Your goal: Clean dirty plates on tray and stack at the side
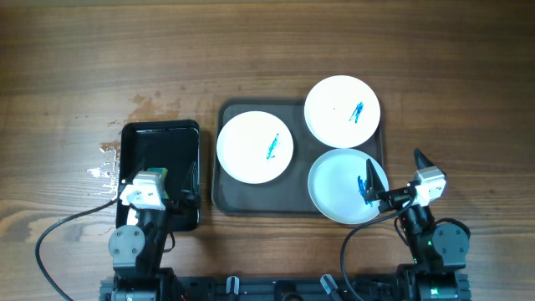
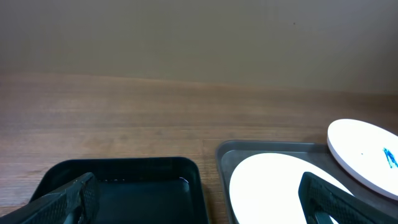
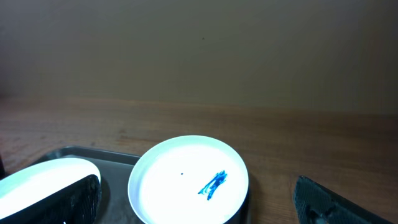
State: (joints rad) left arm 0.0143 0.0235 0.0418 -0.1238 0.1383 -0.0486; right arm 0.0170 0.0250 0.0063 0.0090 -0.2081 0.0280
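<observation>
All three plates sit on the tray [image 1: 251, 199], each with a blue mark: left plate [image 1: 255, 147], far-right plate [image 1: 342, 110] (overlapping the far rim), near-right plate [image 1: 338, 191]. Your right claw [image 1: 391, 163] is released and empty, one finger over the near-right plate. Your left claw [image 2: 198, 186] is released too, above the black tray [image 1: 159, 138] on the worktop [image 1: 84, 67].

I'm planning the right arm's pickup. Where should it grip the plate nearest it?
Take the nearest plate by its front-right rim, coming from the right tool's side: that rim seems to overhang the tray edge, leaving room for a finger beneath.
</observation>
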